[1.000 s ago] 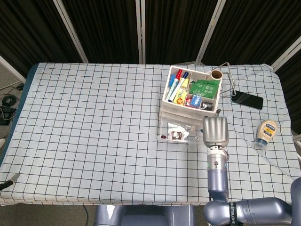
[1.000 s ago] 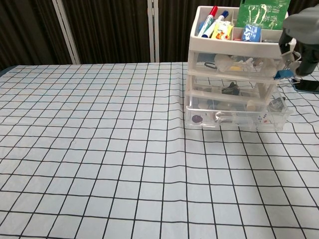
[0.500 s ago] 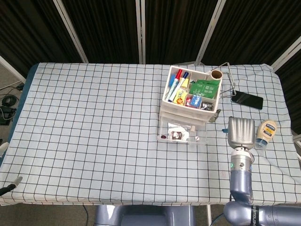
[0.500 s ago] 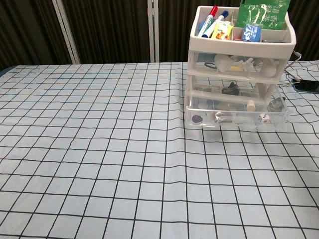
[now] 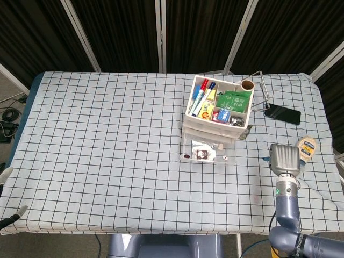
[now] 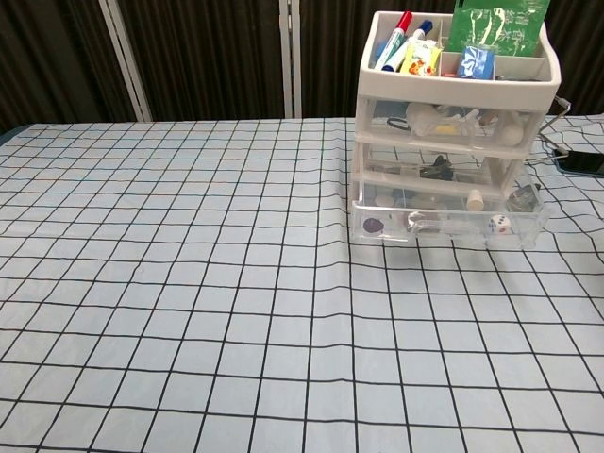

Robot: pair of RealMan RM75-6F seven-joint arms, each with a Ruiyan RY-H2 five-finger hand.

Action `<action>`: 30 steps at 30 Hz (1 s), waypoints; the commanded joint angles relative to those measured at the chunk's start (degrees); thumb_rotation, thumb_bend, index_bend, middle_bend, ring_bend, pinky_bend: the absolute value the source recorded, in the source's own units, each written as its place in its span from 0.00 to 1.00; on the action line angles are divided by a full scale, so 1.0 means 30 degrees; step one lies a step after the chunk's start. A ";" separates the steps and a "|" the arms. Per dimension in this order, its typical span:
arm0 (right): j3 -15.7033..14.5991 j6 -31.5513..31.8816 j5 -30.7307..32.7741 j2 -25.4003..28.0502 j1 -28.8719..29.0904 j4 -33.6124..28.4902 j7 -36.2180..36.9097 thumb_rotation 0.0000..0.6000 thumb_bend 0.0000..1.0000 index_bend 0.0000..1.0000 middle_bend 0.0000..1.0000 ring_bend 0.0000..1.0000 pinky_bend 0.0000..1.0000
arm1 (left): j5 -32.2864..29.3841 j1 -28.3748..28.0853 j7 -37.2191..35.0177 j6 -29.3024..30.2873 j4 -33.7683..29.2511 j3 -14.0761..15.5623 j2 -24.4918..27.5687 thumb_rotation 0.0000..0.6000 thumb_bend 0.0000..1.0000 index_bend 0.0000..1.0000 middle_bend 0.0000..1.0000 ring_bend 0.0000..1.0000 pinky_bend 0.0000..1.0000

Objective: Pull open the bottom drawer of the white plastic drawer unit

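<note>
The clear bottom drawer [image 6: 448, 223] juts forward from the white unit [image 6: 453, 75]; right hand's [image 5: 285, 159] grasp is unreadable.

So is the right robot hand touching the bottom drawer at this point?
Apart. In the head view the right robot hand sits well to the right of the pulled-out bottom drawer, with bare checked cloth between them.
</note>
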 commanded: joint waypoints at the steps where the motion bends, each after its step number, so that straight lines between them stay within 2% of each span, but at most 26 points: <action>1: -0.0171 -0.0897 0.0066 -0.0696 -0.0285 0.1408 0.0563 1.00 0.42 0.56 1.00 1.00 0.93 | -0.0062 -0.0027 0.0032 -0.0092 -0.0009 -0.0017 -0.0008 1.00 0.02 0.00 0.00 0.00 0.00; 7: -0.0245 -0.1542 0.0206 -0.1324 -0.0449 0.3004 0.0786 1.00 0.39 0.53 1.00 1.00 0.93 | -0.0247 -0.0109 0.0136 -0.0352 -0.0075 -0.0063 -0.0018 1.00 0.02 0.00 0.00 0.00 0.00; 13: -0.0278 -0.1960 0.0047 -0.1567 -0.0668 0.3712 0.1125 1.00 0.32 0.46 1.00 1.00 0.92 | -0.0308 -0.0169 0.0292 -0.0553 -0.0120 -0.0060 -0.0060 1.00 0.02 0.00 0.00 0.00 0.00; 17: -0.0212 -0.2102 -0.0251 -0.1473 -0.0893 0.3664 0.1634 1.00 0.30 0.42 0.97 0.98 0.86 | -0.0327 -0.0165 0.0268 -0.0545 -0.0132 -0.0075 -0.0063 1.00 0.02 0.00 0.00 0.00 0.00; 19: -0.0194 -0.2029 -0.0815 -0.1257 -0.1072 0.3469 0.2139 1.00 0.30 0.39 0.88 0.91 0.79 | -0.0376 -0.0163 0.0204 -0.0531 -0.0112 -0.0104 -0.0066 1.00 0.02 0.00 0.00 0.00 0.00; 22: -0.0244 -0.1723 -0.2189 -0.0730 -0.1533 0.2940 0.3397 1.00 0.28 0.32 0.65 0.72 0.69 | -0.0549 -0.0212 0.0077 -0.0626 -0.0049 -0.0174 -0.0090 1.00 0.02 0.00 0.00 0.00 0.00; 24: -0.0282 -0.1323 -0.3406 -0.0317 -0.2008 0.2574 0.4654 1.00 0.25 0.27 0.47 0.56 0.56 | -0.0720 -0.0287 0.0039 -0.0783 -0.0013 -0.0240 -0.0119 1.00 0.02 0.00 0.00 0.00 0.00; 28: -0.0741 -0.0143 -0.6980 0.0376 -0.3264 0.2378 0.8067 1.00 0.23 0.19 0.21 0.28 0.33 | -0.1124 -0.0554 0.0207 -0.1366 0.0117 -0.0373 -0.0280 1.00 0.02 0.00 0.00 0.00 0.00; 30: -0.1040 0.0463 -0.8645 0.0523 -0.3785 0.2669 0.9655 1.00 0.20 0.12 0.07 0.10 0.20 | -0.1303 -0.0662 0.0365 -0.1627 0.0193 -0.0420 -0.0380 1.00 0.02 0.00 0.00 0.00 0.00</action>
